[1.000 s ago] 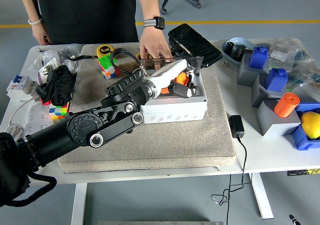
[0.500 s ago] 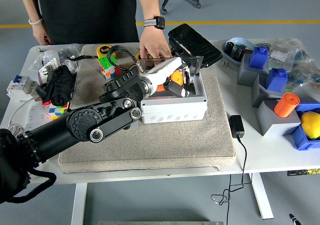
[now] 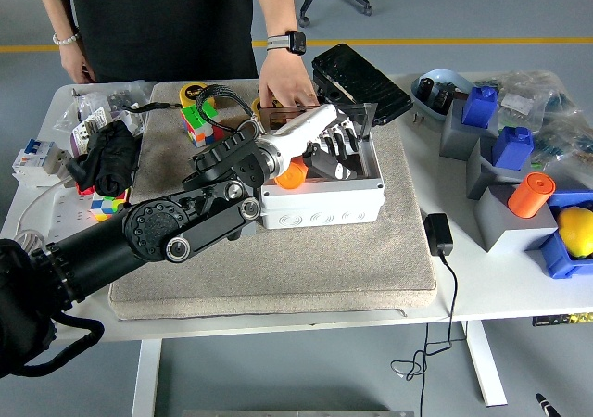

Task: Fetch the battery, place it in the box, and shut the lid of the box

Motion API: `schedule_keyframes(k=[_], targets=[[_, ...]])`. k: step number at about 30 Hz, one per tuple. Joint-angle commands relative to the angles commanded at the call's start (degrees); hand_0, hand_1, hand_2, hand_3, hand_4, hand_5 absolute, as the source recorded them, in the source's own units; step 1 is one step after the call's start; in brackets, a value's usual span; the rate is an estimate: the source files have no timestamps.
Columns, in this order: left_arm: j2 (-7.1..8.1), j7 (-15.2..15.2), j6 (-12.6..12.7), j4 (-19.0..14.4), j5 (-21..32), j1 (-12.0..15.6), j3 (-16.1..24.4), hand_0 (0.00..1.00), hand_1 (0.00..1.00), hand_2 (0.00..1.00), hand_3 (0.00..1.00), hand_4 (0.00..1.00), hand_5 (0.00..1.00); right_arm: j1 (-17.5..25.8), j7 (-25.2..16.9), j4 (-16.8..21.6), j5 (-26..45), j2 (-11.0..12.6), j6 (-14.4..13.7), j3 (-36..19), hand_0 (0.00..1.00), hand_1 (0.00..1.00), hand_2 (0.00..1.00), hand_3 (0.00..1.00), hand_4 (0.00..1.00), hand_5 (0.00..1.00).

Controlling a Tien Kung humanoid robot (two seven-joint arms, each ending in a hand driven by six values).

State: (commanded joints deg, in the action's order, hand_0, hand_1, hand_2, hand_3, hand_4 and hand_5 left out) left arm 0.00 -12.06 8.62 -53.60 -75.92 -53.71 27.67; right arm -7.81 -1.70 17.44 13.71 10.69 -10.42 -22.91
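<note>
The left hand point(image 3: 335, 148), fingers spread and holding nothing, hovers over the open white box point(image 3: 324, 199) mid-table. The orange battery point(image 3: 290, 175) lies inside at the box's left end. A person's hand point(image 3: 285, 91) steadies the box's far edge.

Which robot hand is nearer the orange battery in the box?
Left. The left hand hangs open over the box, just right of the orange battery. The right hand is out of view.

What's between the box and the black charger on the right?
Head view: only bare beige mat and a strip of white table lie between the box and the charger; nothing else sits there.
</note>
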Motion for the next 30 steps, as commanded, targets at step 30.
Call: schedule_keyframes(k=[30], targets=[[1.90, 8.87, 2.83, -11.53, 4.14, 4.87, 10.59, 0.452, 0.553, 0.553, 0.549, 0.898, 0.081, 0.26, -0.14, 0.02, -0.34, -0.18, -0.12, -0.71, 0.726, 0.664, 0.654, 0.597, 0.998, 0.608]])
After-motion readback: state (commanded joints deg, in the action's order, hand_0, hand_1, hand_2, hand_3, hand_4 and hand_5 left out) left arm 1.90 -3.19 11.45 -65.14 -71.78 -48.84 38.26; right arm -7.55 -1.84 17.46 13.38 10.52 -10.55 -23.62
